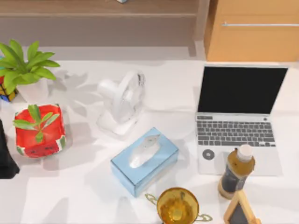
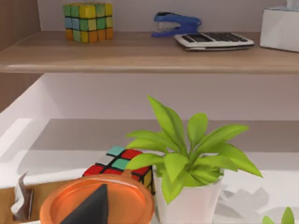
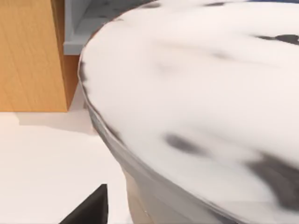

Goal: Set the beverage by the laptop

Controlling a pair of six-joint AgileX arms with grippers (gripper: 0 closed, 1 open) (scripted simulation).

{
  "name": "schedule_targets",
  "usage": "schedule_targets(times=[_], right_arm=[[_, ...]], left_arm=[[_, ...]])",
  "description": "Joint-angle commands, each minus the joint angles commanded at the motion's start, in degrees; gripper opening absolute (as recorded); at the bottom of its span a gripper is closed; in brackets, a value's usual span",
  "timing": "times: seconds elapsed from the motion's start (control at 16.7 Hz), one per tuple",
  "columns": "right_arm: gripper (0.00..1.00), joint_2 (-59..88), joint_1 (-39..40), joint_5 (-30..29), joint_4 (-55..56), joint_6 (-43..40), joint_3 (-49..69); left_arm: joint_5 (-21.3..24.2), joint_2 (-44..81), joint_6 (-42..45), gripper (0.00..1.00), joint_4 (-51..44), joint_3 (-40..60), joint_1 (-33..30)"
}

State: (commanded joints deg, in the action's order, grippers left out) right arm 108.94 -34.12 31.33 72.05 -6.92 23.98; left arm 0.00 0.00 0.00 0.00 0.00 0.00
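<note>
The beverage (image 1: 237,172), a small amber bottle with a white cap and dark label, stands upright at the middle of the laptop's front edge, with no gripper on it. The laptop (image 1: 236,116) is open at the right of the table, black screen toward the back. A dark part of my left arm (image 1: 5,151) sits at the table's left edge, far from the bottle. My left gripper (image 2: 93,207) shows as a dark tip over an orange round lid. My right gripper (image 3: 88,209) shows as a dark tip beside a large white speckled round surface (image 3: 201,93).
A golden trophy cup (image 1: 177,205) and a wood-framed chalkboard (image 1: 240,211) stand at the front edge near the bottle. A blue tissue box (image 1: 145,161) and white fan (image 1: 122,100) fill the middle. Two potted plants (image 1: 39,130) (image 1: 28,70) and a puzzle cube (image 2: 119,163) are at the left.
</note>
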Motion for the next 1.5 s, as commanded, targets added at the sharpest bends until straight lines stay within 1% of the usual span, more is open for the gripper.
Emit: schedule_targets(times=[0.24, 1.02, 1.08, 1.5], right_arm=[[1.0, 0.13, 0.12, -0.12, 0.03, 0.03, 0.12], [0.02, 0.13, 0.12, -0.12, 0.03, 0.03, 0.12], [0.0, 0.13, 0.12, -0.12, 0.03, 0.03, 0.12], [0.0, 0.13, 0.12, -0.12, 0.03, 0.03, 0.12]], left_arm=[[0.0, 0.0, 0.0, 1.0, 0.0, 0.0, 0.0], [0.0, 0.0, 0.0, 1.0, 0.0, 0.0, 0.0], [0.0, 0.0, 0.0, 1.0, 0.0, 0.0, 0.0], [0.0, 0.0, 0.0, 1.0, 0.0, 0.0, 0.0]])
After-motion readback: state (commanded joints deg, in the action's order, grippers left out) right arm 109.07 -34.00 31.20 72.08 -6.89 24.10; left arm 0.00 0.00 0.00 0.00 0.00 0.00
